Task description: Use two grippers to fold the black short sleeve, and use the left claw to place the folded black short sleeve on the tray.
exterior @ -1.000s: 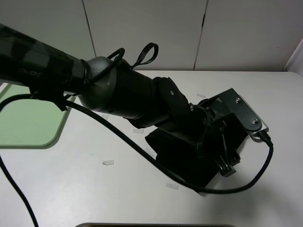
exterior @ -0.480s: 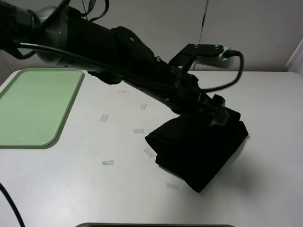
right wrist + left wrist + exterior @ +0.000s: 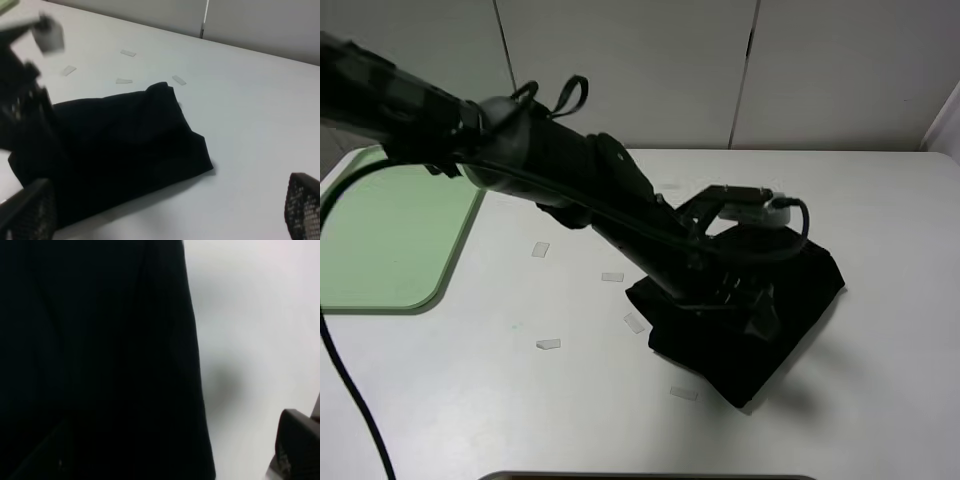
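The shirt (image 3: 760, 320) lay folded into a compact black bundle on the white table (image 3: 880, 220), right of centre in the high view and well apart from the tray (image 3: 380, 250) at the table's left edge. My left arm (image 3: 570, 190) reached across from the left and hung over the bundle; my left gripper (image 3: 745, 305) was above the cloth, black on black, so I could not tell how its jaws stood. My left wrist view showed dark fabric (image 3: 100, 360) beside bare table, and a gripper finger at the lower right corner. My right gripper (image 3: 165, 210) was spread wide, one finger (image 3: 302, 205) at each lower corner of its wrist view, clear of the shirt (image 3: 125, 140). Small tape marks (image 3: 548, 344) dotted the table near the bundle.
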Robot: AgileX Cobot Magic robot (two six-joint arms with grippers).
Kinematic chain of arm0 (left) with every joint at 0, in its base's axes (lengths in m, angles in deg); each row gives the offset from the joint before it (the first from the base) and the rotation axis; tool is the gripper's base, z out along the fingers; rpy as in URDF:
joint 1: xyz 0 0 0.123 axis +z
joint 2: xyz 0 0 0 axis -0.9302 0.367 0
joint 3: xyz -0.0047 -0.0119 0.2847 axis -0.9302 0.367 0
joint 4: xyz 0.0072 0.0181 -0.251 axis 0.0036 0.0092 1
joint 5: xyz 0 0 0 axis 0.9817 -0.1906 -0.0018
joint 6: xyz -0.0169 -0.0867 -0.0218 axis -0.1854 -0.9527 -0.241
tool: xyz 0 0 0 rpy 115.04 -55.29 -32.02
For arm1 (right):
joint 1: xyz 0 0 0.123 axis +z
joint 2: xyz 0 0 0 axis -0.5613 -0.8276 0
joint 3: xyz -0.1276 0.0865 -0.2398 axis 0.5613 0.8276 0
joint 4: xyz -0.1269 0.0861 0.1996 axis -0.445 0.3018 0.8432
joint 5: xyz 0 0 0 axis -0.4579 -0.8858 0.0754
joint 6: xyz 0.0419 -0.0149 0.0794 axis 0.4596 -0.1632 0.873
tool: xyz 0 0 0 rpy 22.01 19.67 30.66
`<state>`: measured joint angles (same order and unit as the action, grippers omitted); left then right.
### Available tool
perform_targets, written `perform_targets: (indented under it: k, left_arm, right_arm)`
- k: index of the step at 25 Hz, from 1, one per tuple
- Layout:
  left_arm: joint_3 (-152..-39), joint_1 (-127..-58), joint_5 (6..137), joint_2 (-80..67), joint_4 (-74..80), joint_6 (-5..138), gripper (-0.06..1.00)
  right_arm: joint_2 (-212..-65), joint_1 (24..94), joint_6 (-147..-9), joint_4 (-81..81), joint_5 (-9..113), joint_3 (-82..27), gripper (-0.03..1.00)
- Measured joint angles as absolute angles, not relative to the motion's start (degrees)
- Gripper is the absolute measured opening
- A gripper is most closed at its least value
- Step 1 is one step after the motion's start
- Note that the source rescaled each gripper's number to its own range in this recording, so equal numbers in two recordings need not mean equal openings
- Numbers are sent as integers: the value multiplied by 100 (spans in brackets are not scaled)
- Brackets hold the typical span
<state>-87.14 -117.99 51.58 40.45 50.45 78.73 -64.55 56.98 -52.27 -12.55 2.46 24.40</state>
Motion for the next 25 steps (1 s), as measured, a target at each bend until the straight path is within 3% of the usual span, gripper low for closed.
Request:
perform_targets:
  k: [6,16,25]
  left_arm:
    - [-8714,-12142,4834,4095,5048,7885,80]
    - [-8714,-12093,5188,3750,5047,8263,80]
    - [-8721,-10971,4997,3172,5108,8345,80]
  right_arm:
    - [-6455,5698,-5227,-1255,246,2440,100]
    - [-6455,5698,-5227,-1255,246,2440,100]
    - [-6455,5698,-5227,-1255,246,2440,100]
